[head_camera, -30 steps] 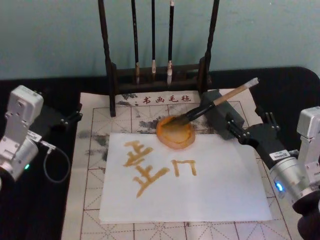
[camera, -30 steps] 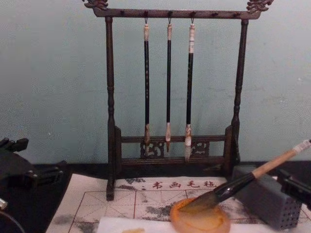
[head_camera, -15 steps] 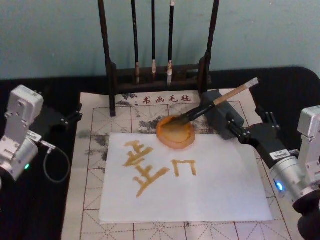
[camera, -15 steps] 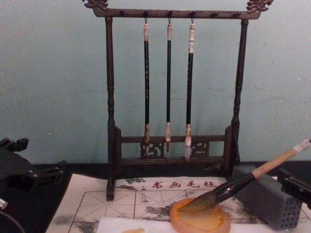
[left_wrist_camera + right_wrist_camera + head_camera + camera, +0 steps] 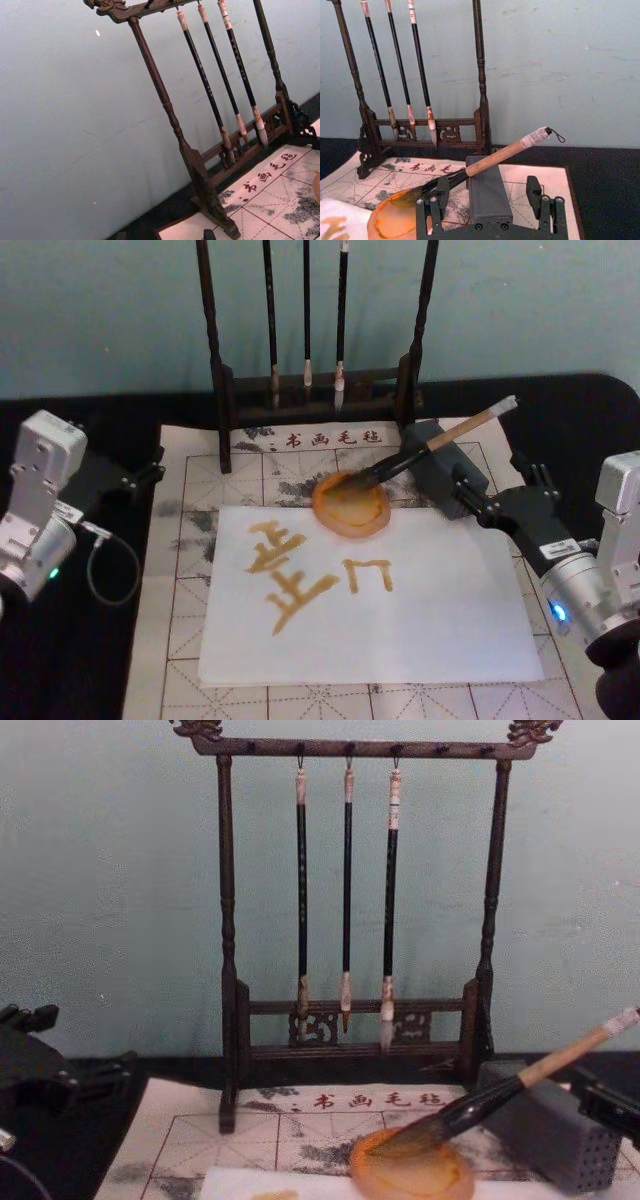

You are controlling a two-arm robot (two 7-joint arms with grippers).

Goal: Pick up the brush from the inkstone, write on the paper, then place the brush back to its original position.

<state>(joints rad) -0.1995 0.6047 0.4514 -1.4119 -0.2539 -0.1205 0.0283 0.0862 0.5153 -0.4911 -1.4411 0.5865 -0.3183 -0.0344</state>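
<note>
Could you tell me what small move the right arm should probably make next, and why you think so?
Probably draw the right claw straight back toward the robot's body. The brush lies free, tuft in the inkstone, handle propped on the grey block, and the paper already carries strokes. The claw is open beside the block, holding nothing, so the job looks finished.
</note>
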